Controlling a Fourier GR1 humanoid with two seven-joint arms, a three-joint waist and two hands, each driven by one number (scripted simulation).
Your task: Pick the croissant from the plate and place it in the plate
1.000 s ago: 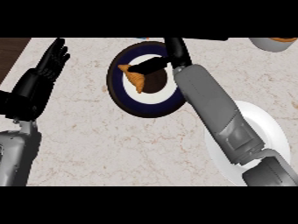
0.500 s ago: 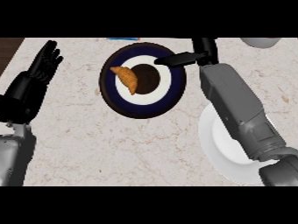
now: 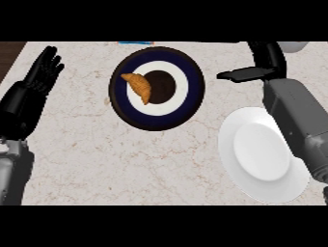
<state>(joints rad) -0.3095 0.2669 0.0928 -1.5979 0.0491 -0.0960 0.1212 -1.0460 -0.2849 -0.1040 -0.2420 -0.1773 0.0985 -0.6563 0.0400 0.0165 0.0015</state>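
I see the croissant (image 3: 140, 87) lying on the dark plate (image 3: 188, 103), white plate (image 3: 263, 157) bare, my right hand (image 3: 256, 72) open-fingered and holding nothing.

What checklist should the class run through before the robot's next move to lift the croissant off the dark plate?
1. Croissant lies on the dark plate: ok.
2. White plate bare where it shows: ok.
3. Right hand holds nothing: ok.
4. Right hand over the croissant: not ok, it is beside the dark plate.
5. Left hand open, resting at the left edge: ok.
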